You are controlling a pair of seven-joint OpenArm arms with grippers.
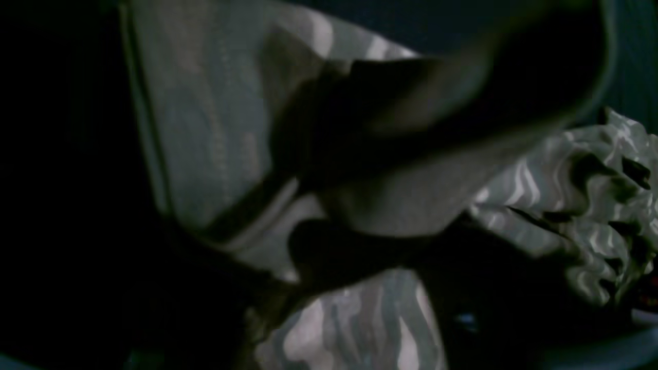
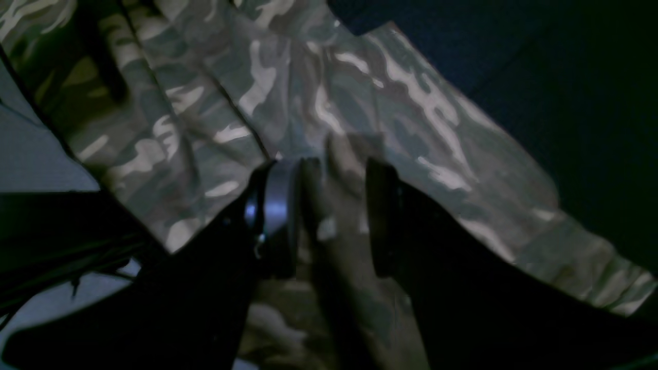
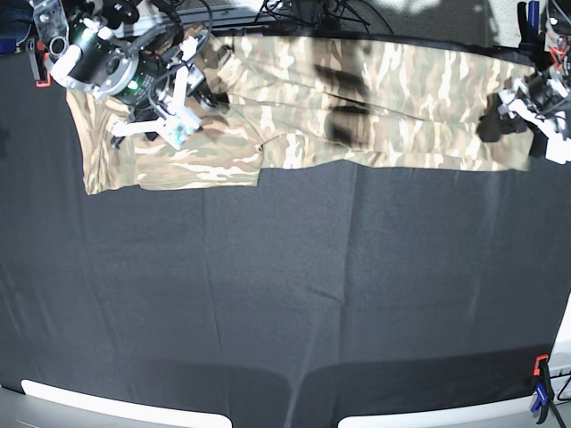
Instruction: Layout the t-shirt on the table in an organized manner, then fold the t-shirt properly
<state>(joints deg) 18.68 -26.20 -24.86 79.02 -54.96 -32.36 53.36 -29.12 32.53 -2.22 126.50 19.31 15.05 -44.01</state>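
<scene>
Stretching camouflage-print soft fabric t-shirt along far edge of black cloth-covered surface: right hand part open above shirt fabric, holding nothing; left hand at opposite end, grip unclear.

One t-shirt, one table, two arms.

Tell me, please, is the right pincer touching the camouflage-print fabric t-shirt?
Not touching: the right wrist view shows the right pincer with t-shirt fabric lying beyond its two parted fingers.
</scene>
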